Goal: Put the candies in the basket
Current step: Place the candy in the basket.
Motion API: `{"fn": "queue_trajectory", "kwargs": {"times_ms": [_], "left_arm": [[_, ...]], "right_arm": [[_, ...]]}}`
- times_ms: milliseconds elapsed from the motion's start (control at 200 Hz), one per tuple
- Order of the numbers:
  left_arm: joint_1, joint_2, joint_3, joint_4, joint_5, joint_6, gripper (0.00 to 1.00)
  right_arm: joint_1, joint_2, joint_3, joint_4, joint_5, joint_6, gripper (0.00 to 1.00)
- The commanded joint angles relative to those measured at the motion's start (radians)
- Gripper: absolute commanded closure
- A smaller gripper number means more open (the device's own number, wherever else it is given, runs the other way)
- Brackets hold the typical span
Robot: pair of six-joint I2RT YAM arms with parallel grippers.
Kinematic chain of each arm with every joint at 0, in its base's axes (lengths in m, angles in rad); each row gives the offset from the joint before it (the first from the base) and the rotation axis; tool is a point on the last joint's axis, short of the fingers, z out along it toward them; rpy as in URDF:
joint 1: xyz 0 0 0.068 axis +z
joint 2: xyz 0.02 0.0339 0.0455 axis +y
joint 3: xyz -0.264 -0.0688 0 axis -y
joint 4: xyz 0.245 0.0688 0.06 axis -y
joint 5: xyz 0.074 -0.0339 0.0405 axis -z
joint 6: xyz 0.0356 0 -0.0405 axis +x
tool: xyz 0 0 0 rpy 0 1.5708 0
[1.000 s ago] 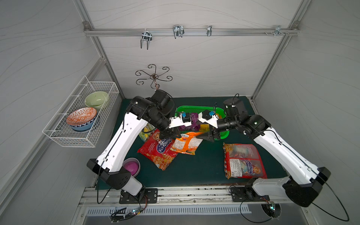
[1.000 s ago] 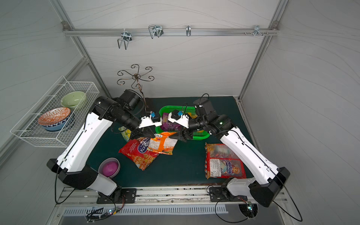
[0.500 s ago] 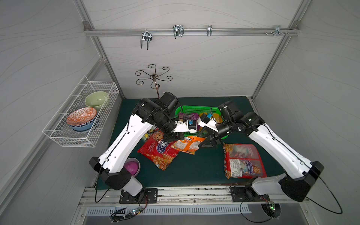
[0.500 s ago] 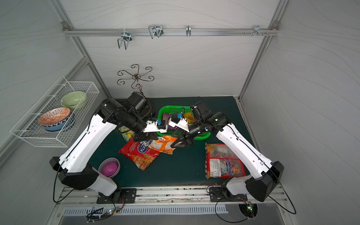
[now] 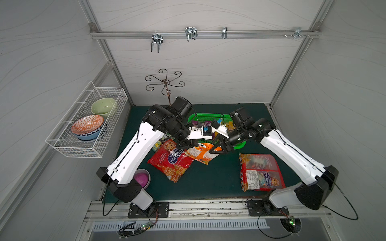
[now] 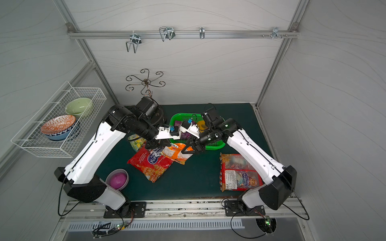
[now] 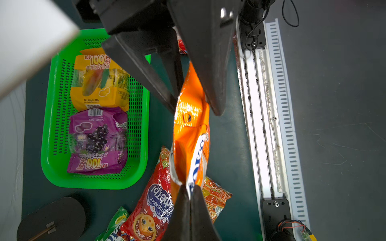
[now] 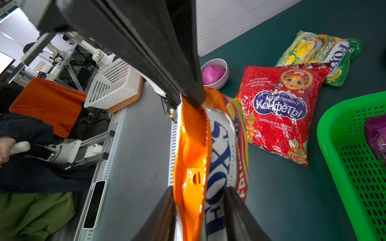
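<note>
Left gripper [image 7: 189, 189]: clamped shut on one end seam of the orange Fox's bag [image 7: 190, 133]
Right gripper [image 8: 199, 191]: half closed astride the bag's other end; whether it grips yet cannot be told
Bag: stretched between both arms, above the red Конфеты bag [image 8: 277, 112]
Green basket [image 7: 52, 167]: just beside, holding the mango bag [image 7: 98, 83] and grape bag [image 7: 98, 137]
Still on the mat: green Fox's bag [image 8: 317, 52], second red bag [image 5: 261, 173]
Doing it well: probably seat the right jaws squarely on the seam, then carry over the rim to bare mesh

right gripper [image 8: 199, 187] straddles orange bag [image 8: 190, 141] | red bag [image 8: 279, 112] nearby, flat
</note>
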Motion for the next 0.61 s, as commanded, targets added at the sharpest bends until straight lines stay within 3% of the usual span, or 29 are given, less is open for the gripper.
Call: {"fn": "queue_trajectory", "kwargs": {"times_ms": [0,45,140,190,250,290,315,330,345,600], "left_arm": [[-0.004,0.013,0.018,0.065,0.004,-0.002,1.00],[-0.004,0.015,0.013,0.071,0.001,-0.004,1.00],[0.001,0.021,0.002,0.085,-0.014,-0.007,1.00],[0.021,0.023,0.000,0.103,-0.007,-0.024,0.67],[0.070,0.023,0.003,0.116,0.042,-0.045,0.50],[0.111,0.023,0.006,0.133,0.084,-0.069,0.34],[0.136,0.022,0.008,0.143,0.108,-0.087,0.22],[0.151,0.022,0.009,0.149,0.122,-0.097,0.07],[0.167,0.021,0.010,0.151,0.137,-0.104,0.01],[0.364,0.003,-0.074,0.242,0.256,-0.242,0.00]], "right_arm": [[-0.012,0.006,-0.006,0.048,0.012,0.011,0.83],[-0.020,0.007,-0.010,0.072,0.016,0.011,0.98],[-0.044,-0.006,-0.035,0.139,0.033,0.031,1.00],[-0.060,-0.013,-0.052,0.181,0.042,0.043,1.00],[-0.078,-0.011,-0.060,0.212,0.055,0.049,1.00],[-0.083,-0.005,-0.058,0.222,0.081,0.044,1.00],[-0.083,-0.001,-0.052,0.221,0.108,0.034,1.00],[-0.083,0.003,-0.049,0.221,0.124,0.025,1.00],[-0.082,0.005,-0.046,0.220,0.148,0.017,1.00],[-0.006,0.044,-0.006,0.254,0.547,-0.274,1.00]]}}
